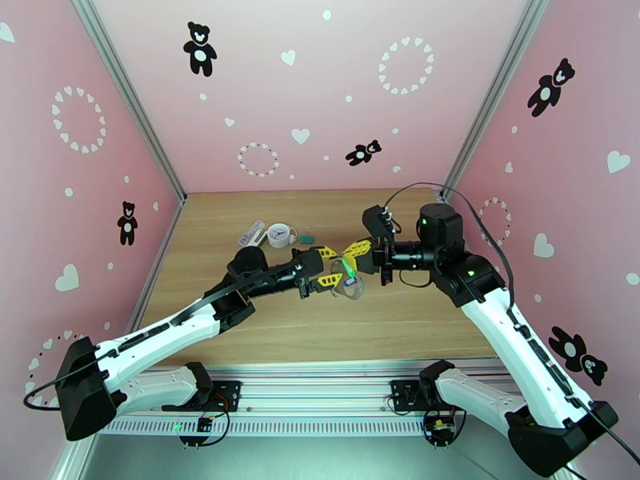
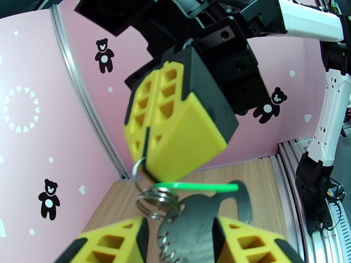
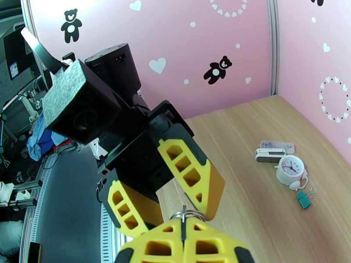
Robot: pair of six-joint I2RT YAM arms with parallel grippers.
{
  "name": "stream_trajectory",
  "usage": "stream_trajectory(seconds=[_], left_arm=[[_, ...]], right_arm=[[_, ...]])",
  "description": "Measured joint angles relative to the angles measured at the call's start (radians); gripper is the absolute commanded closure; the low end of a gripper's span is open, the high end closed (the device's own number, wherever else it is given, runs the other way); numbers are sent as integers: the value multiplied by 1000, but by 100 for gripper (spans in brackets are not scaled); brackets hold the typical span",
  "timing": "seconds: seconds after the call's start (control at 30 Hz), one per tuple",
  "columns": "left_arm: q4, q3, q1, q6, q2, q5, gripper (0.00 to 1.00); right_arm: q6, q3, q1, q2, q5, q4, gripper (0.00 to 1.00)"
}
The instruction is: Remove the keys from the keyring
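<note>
From above, the left arm (image 1: 192, 318) and the right arm (image 1: 484, 302) meet nose to nose over the middle of the surface (image 1: 240, 334). The keyring (image 1: 350, 289) hangs in the air between them, clear of the wood. It dangles below the tips of the right jaws and just beyond the tips of the left jaws, with the green key (image 1: 349, 270) tucked right under the right tips. Seen from the left wrist, the right jaws come down from above, pressed together, with a thin wire ring (image 2: 139, 165) caught in their seam. Beneath them the grey strap (image 2: 199, 222) drops into the gap of the left jaws, which stand apart. The strap lies against one side of that gap, and I cannot tell whether they squeeze it. The green key shows edge-on as a thin line, its long axis running across the gap, between the right jaws above and the left jaws below. From the right wrist, the shut jaws have the ring poking up out of their seam, and the left jaws face them, spread either side of it. The blue key I cannot pick out. I'd judge the left jaws are the free pair and nearer the key, so drawing it off falls to them.
</note>
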Motion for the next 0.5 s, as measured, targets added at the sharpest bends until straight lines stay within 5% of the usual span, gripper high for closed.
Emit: stream_trajectory(seconds=[0.1, 0.5], left_arm=[[27, 3, -6, -8, 14, -29, 66], [70, 4, -6, -15, 27, -51, 75]], right_arm=[[3, 0, 0, 0, -1, 6, 100], [14, 0, 0, -7, -4, 25, 100]])
